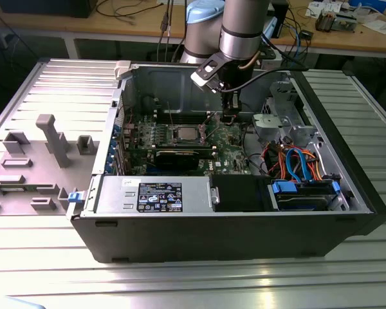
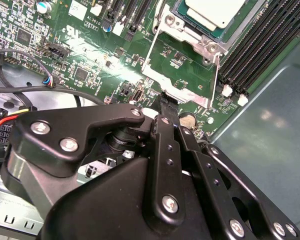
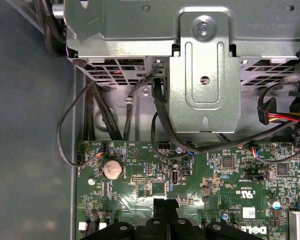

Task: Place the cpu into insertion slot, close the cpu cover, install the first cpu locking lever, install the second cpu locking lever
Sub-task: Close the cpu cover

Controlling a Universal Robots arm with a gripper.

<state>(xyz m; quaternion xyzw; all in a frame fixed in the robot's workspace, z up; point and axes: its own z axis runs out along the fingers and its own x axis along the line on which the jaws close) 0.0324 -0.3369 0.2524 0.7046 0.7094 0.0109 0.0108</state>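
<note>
Silver-grey cpu (image 2: 215,11) already sits in the insertion slot (image 2: 206,46); the cpu cover (image 2: 177,92) looks swung open beside it, both levers (image 2: 151,42) undone. Your claw (image 2: 166,104), fingers pressed together on nothing, hovers just at the cover's free edge.

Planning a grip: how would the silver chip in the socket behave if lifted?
The cpu looks flat and metal-topped, so probably stiff and not apt to roll. Its smooth top may be slippery. Being thin, it likely feels light.
</note>
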